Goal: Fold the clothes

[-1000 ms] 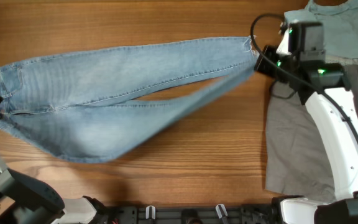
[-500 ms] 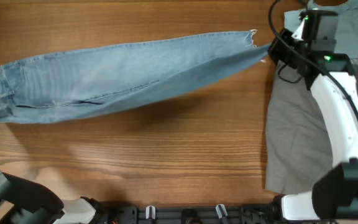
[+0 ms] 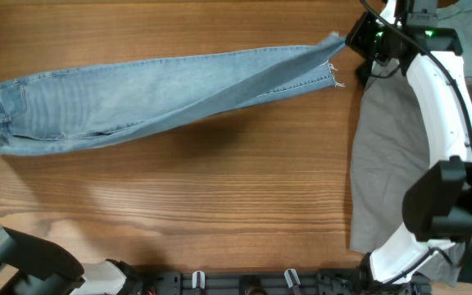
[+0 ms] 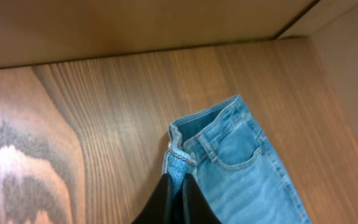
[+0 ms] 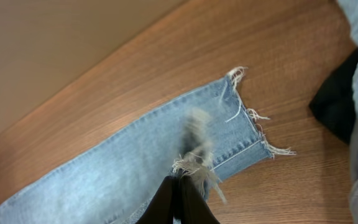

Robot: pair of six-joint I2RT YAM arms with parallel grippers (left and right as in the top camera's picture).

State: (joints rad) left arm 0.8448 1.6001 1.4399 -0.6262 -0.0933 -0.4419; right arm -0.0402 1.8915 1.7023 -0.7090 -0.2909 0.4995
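The clothes, light blue jeans point(image 3: 154, 98), lie stretched across the table with one leg stacked on the other, waistband at the left and frayed hems at the right. My right gripper point(image 3: 347, 41) is shut on the upper leg's frayed hem point(image 5: 194, 165) at the far right end, just above the lower hem. In the right wrist view its closed tips point(image 5: 180, 186) pinch the fringe. My left gripper point(image 4: 178, 186) is shut on the waistband corner of the jeans point(image 4: 241, 168), beside a stitched pocket. It sits off the left edge of the overhead view.
Grey trousers point(image 3: 392, 180) lie flat on the right side of the table under the right arm. A pale teal shirt point(image 3: 465, 33) is bunched at the far right corner. A dark piece point(image 5: 337, 102) shows beside the hems. The left arm's base point(image 3: 23, 262) is at the front left.
The near leg, hanging lifted a second ago, has swung over onto the far leg. The right gripper moved toward the far right with the hem, and the waist end shifted left.
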